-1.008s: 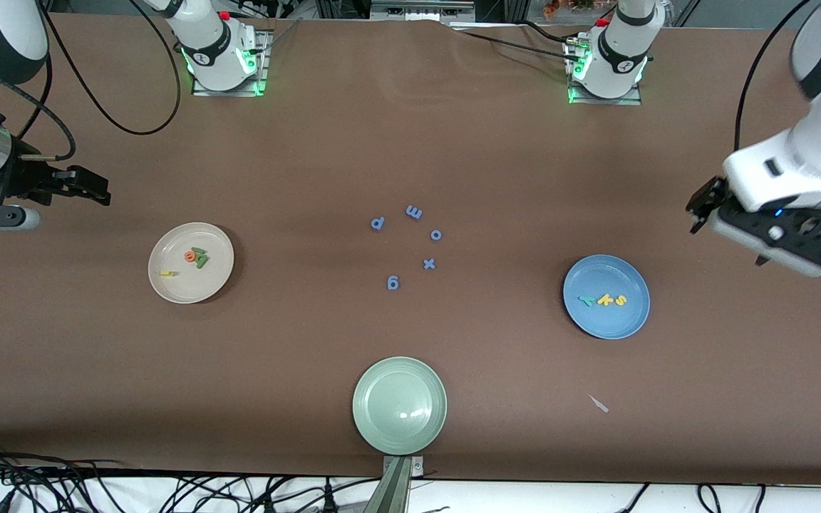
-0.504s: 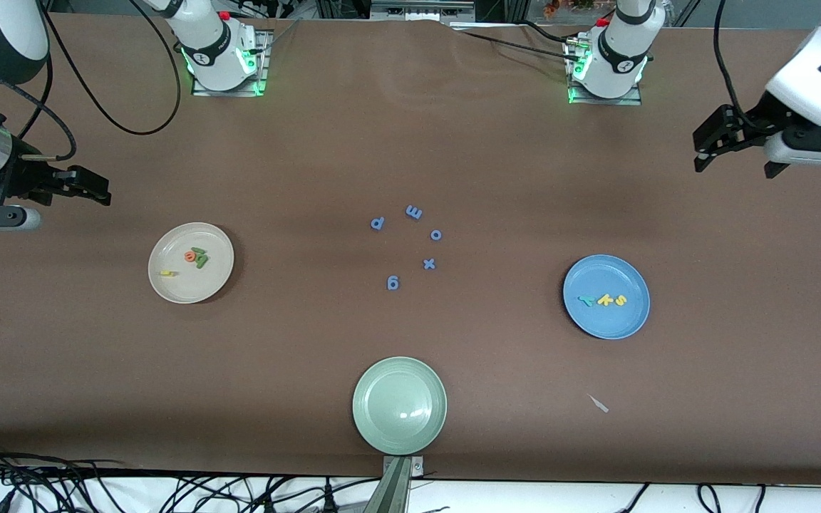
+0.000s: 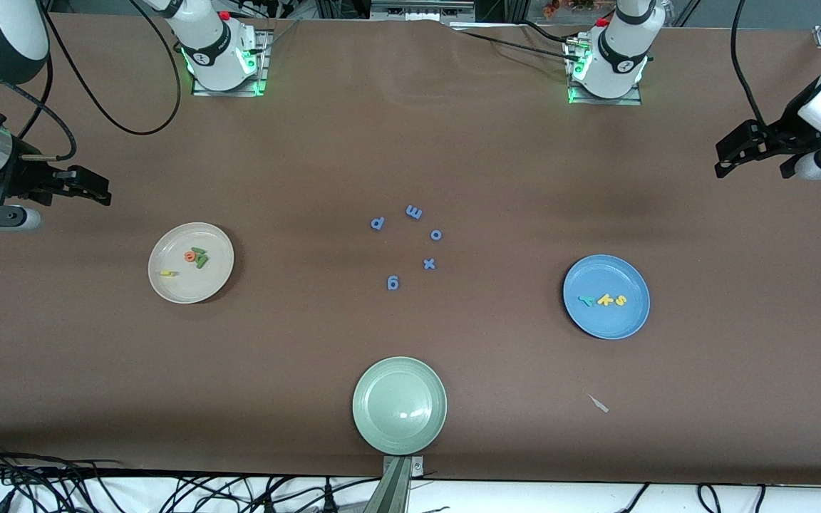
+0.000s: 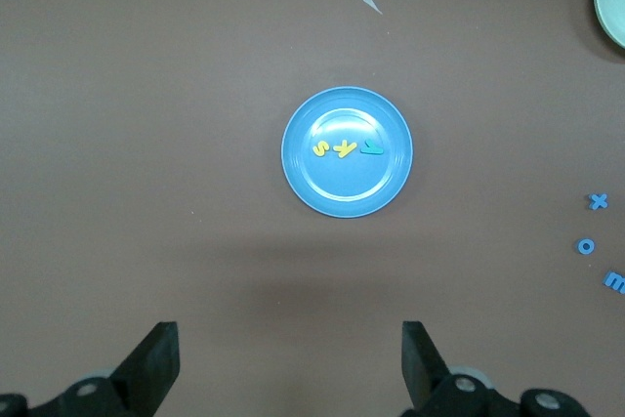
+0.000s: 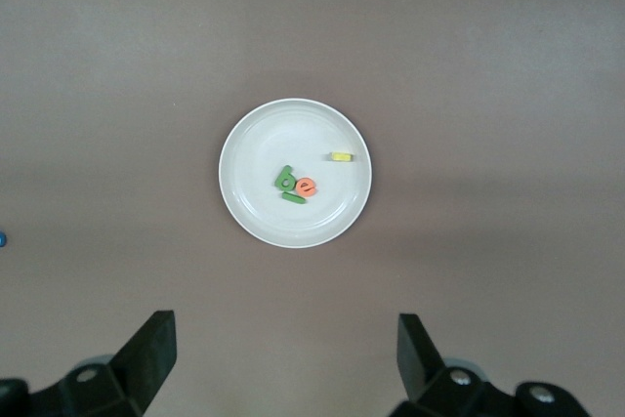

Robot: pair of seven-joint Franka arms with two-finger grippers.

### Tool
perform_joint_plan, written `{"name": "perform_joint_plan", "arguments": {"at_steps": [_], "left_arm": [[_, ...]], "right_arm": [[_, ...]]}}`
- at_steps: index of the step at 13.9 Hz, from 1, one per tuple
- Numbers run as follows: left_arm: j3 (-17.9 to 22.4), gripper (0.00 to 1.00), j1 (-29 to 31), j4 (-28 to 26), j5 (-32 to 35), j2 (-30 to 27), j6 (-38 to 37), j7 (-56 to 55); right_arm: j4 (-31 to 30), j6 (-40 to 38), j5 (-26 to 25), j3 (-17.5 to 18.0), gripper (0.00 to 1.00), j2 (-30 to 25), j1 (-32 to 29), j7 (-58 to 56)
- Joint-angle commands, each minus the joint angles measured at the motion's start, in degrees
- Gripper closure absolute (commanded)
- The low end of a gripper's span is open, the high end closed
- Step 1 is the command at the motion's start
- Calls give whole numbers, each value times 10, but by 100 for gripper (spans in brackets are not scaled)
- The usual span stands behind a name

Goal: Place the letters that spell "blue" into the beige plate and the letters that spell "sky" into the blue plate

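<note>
The beige plate (image 3: 184, 288) lies toward the right arm's end of the table. In it are the orange e (image 3: 189, 256), light green b (image 3: 201, 261), dark green l (image 3: 198, 251) and yellow u (image 3: 166, 273). The blue plate (image 3: 607, 324) lies toward the left arm's end and holds the teal y (image 3: 586, 301), yellow k (image 3: 604, 300) and yellow s (image 3: 620, 300). My left gripper (image 3: 727, 160) hangs open and empty, high above the table's end past the blue plate (image 4: 347, 192). My right gripper (image 3: 100, 191) waits open and empty, high above the end past the beige plate (image 5: 264, 148).
Several blue-purple letters (image 3: 414, 212) lie scattered mid-table between the two plates. A pale green plate (image 3: 400, 427) with nothing in it sits near the table edge closest to the front camera. A small white scrap (image 3: 599, 404) lies nearer the front camera than the blue plate.
My left arm has risen and drawn back from beside the blue plate toward its end of the table. The right arm and all letters have not moved.
</note>
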Motion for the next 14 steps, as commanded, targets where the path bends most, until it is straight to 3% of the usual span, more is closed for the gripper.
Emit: {"name": "perform_joint_plan", "arguments": {"at_steps": [1,5,7,14], "left_arm": [[-2,0,4,1,-7,-4,-5,3],[-18,0,14,2,-12,-7,-8,3],[-33,0,14,2,-9,-8,-46,6],[-28,0,17,12,-14,-3,-54,7]], "right_arm": [[-2,-1,3,4,0,-4,-4,0],[-2,-1,3,4,0,-4,-4,0],[-2,-1,3,4,0,-4,-4,0],[-2,-1,4,4,0,-4,-4,0]]}}
